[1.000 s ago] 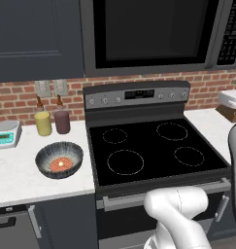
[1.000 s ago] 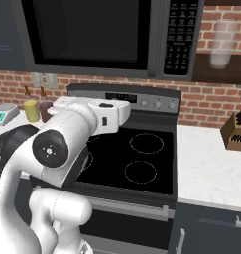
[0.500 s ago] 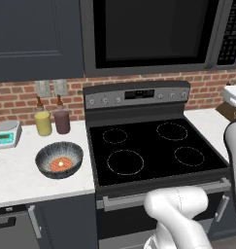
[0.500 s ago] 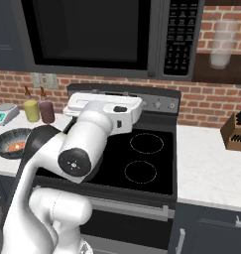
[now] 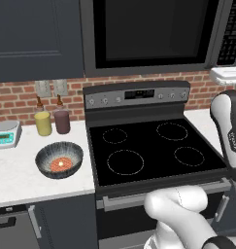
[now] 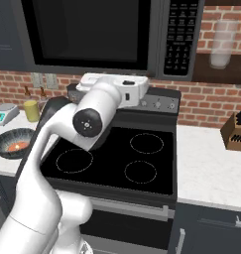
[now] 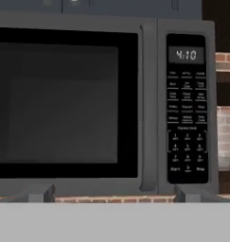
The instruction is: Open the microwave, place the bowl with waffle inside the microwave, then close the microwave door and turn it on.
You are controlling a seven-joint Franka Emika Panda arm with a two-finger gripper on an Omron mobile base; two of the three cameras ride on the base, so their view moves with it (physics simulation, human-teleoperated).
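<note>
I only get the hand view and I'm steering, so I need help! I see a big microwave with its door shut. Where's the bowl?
Observer: The bowl sits on the white counter left of the stove.
Operator: Is the waffle in it?
Observer: Yes, the waffle lies in the middle of the bowl.
Operator: What's behind the bowl?
Observer: A yellow jar and a dark purple jar by the brick wall.
Operator: Anything on my other side?
Observer: A knife block on the right counter.
</note>
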